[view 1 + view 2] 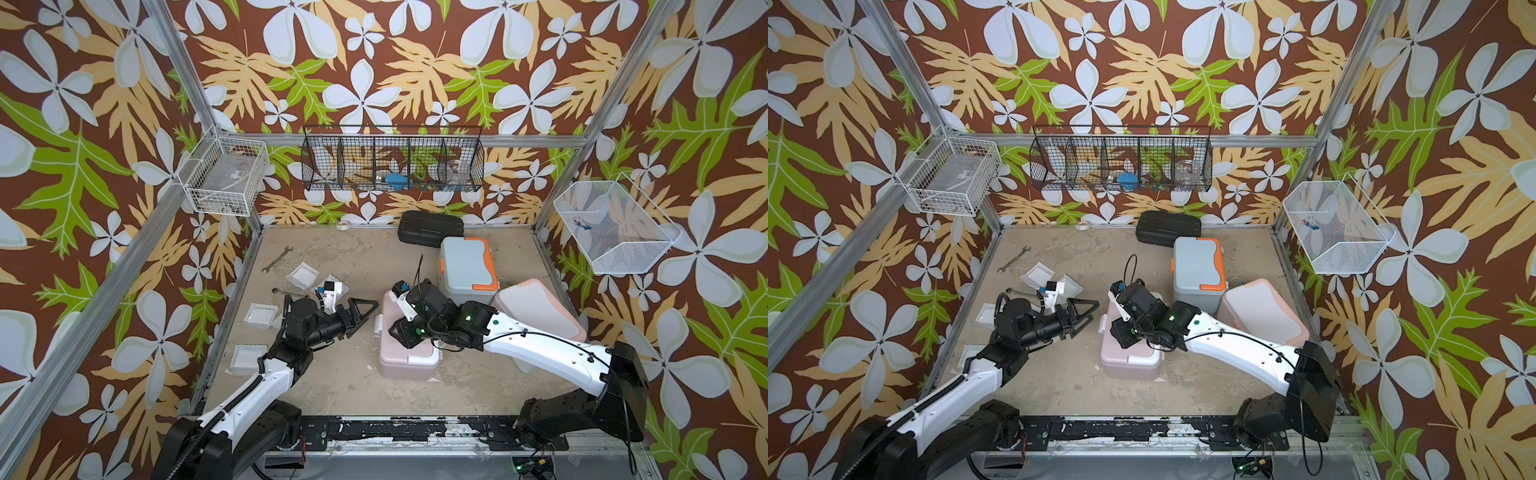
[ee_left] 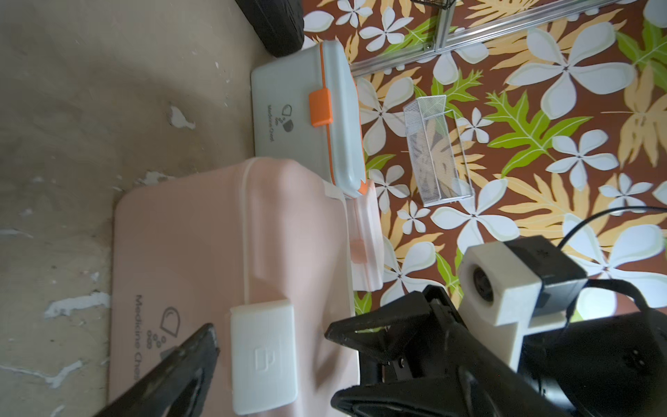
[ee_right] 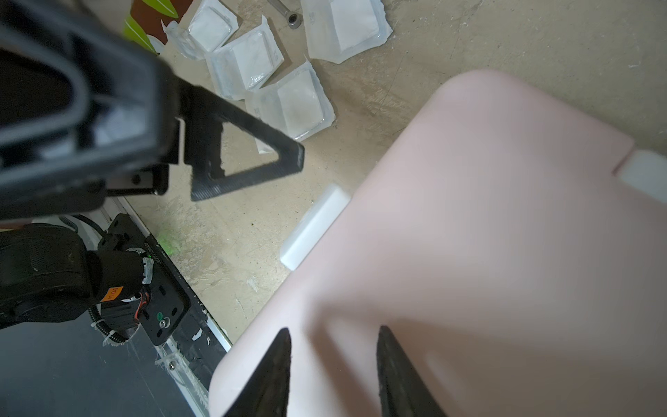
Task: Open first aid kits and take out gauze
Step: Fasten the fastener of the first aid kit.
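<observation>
The dusty pink plastic first aid kit with white trim (image 1: 392,355) sits near the middle of the worn beige table (image 1: 332,395). Its lid is down, so I cannot see inside. My right gripper (image 3: 334,335) is over that lid, its two black fingers a little apart with pink plastic showing between them. I cannot tell whether they touch it. My left gripper (image 1: 365,318) is spread wide just beside the kit's white front latch (image 1: 378,324), not closed on it.

Behind, the light blue kit with orange trim (image 1: 461,266) stands shut. The white kit with peach trim (image 1: 536,307) lies tilted beside it, partly under my right arm. On my left arm's side, square white gauze pads in clear packets (image 1: 303,276) lie loose on the table, near a metal wrench (image 1: 277,258). A flat black ribbed case (image 1: 430,226) lies closed at the back. On the back wall, a black wire basket (image 1: 357,166) with five compartments holds a blue object (image 1: 395,180).
</observation>
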